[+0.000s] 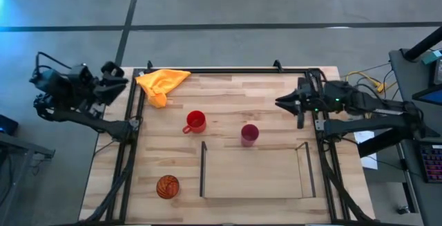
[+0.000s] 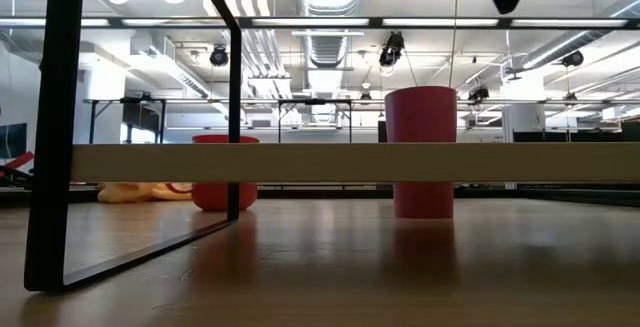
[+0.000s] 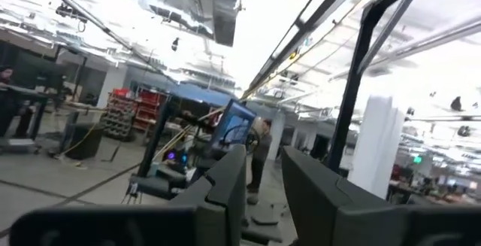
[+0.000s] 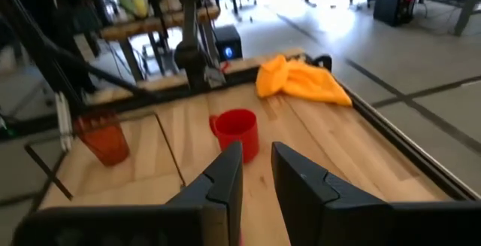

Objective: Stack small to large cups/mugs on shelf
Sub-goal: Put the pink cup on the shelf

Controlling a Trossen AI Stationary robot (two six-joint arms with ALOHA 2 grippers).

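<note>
Worktop [image 1: 228, 91]: light wood in a black frame, carries everything; all places below are given relative to the shelf.

Shelf [image 1: 252, 174]: flat board, dark upright panels at its two short ends, long axis running left–right across the high view. Nothing stands on it; judged the task has not started.

Yellow-orange cloth [image 1: 161, 82]: crumpled, well beyond the shelf's far left corner, not part of the stack.

Magenta-pink tumbler [image 1: 249, 134]: upright, mouth up, just beside the shelf's far long edge, near the middle. Taller of the two cups seen in the low view [image 2: 421, 152], so probably the outer cup.

Red mug [image 1: 195, 121]: upright, beyond the shelf's far left corner, handle pointing toward the left arm's side. Judged this leaves the rim free for a grasp from the right.

Orange cup with dark lines [image 1: 167, 186]: left of the shelf's left panel, near its front end. Cannot tell from above whether upright or inverted.

Right gripper [image 1: 282, 102]: in the air beyond the shelf's far right corner, pointing toward the mug; fingers narrowly apart, holding nothing [image 4: 255, 171].

Left gripper [image 1: 119, 81]: parked off the worktop, far left of the shelf; small gap between fingers, nothing held [image 3: 263, 174]
</note>
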